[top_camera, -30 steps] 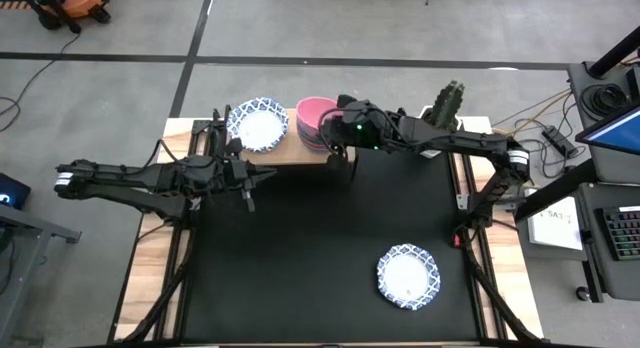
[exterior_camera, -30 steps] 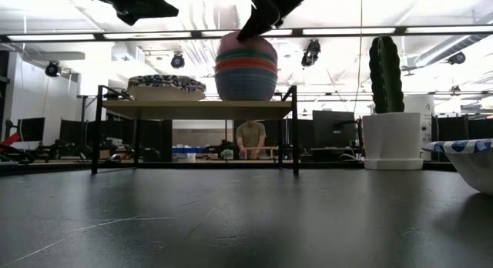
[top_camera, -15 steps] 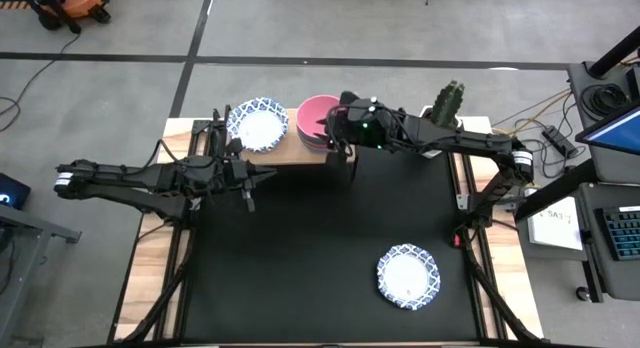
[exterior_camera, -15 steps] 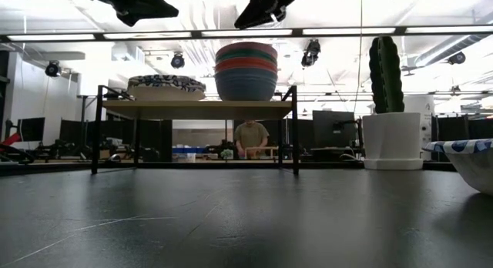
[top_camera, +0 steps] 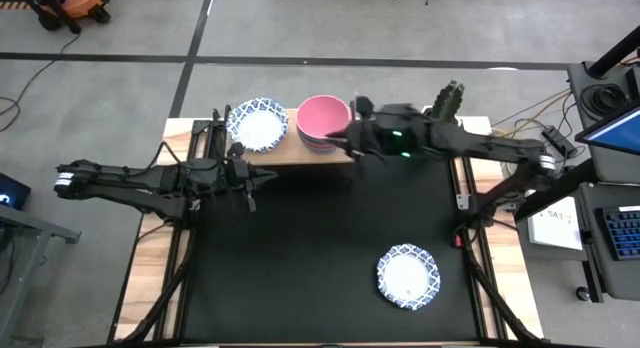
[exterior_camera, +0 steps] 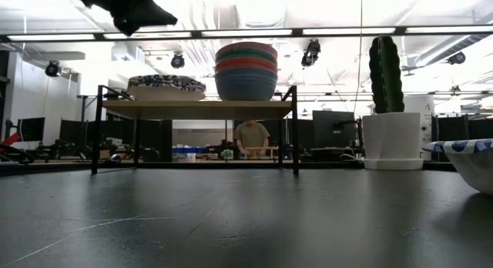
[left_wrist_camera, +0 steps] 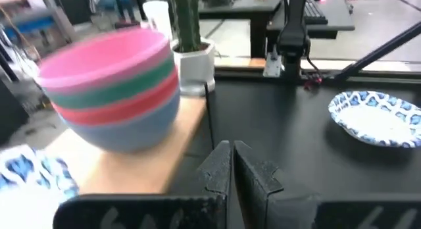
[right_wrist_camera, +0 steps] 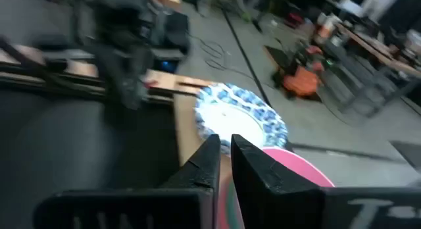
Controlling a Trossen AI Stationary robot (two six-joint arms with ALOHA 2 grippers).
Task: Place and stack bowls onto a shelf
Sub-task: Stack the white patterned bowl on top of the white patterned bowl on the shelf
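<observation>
The light-wood shelf (top_camera: 285, 151) stands at the mat's far edge on black legs (exterior_camera: 295, 129). On it are a stack of plain bowls (top_camera: 323, 121) with the pink one on top (exterior_camera: 246, 48) and, to its left, blue-patterned white bowls (top_camera: 257, 124) (exterior_camera: 166, 87). One more patterned bowl (top_camera: 407, 276) sits on the mat near the right front. My right gripper (top_camera: 344, 143) hovers just right of the plain stack, shut and empty. My left gripper (top_camera: 247, 180) waits, shut, in front of the shelf's left part.
A cactus in a white pot (top_camera: 447, 106) (exterior_camera: 391, 137) stands right of the shelf. The black mat (top_camera: 310, 258) lies bare between the shelf and the lone bowl. A person (exterior_camera: 249, 137) is in the room beyond the table.
My right gripper has come off the top of the plain bowl stack, risen out of the low view and drawn back toward the table's right. The pink bowl has settled level on top of the stack.
</observation>
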